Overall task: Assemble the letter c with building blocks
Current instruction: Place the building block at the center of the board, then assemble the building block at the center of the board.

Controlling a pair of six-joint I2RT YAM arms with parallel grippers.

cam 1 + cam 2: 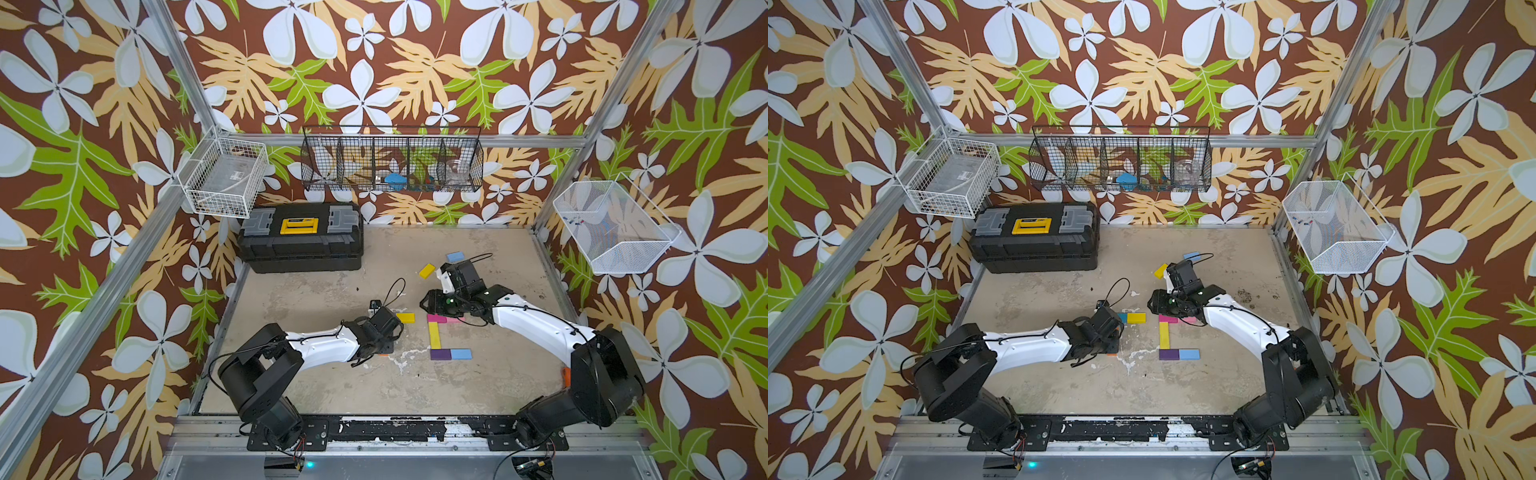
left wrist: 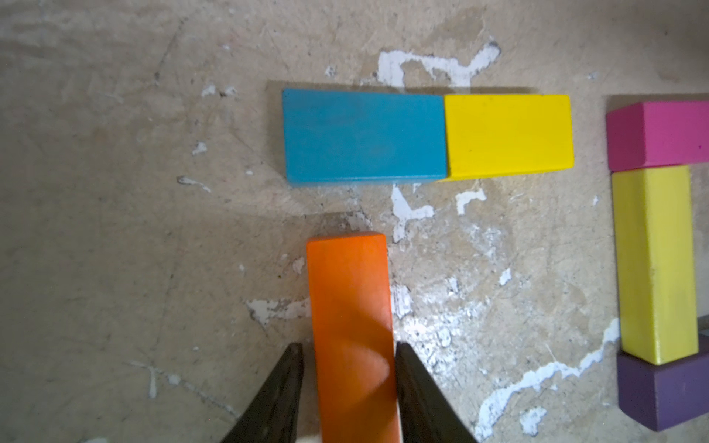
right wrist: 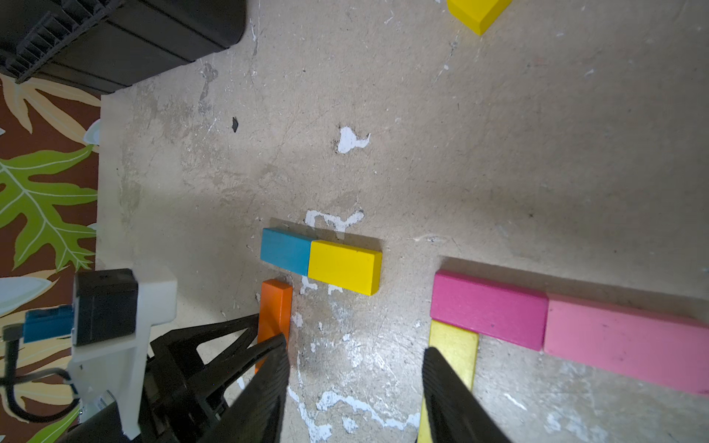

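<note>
An orange block stands on its edge between the jaws of my left gripper, which is part open around it just above the table. Beyond it a teal block and a yellow block lie end to end. To their right, a magenta block, a pink block, a long yellow block, a purple block and a light blue block form an open-sided frame. My right gripper hovers open over bare table between the orange block and the long yellow block.
A loose yellow block and a loose light blue block lie behind the right wrist. A black toolbox sits at the back left. Wire baskets hang on the walls. A small orange object peeks out behind the right arm.
</note>
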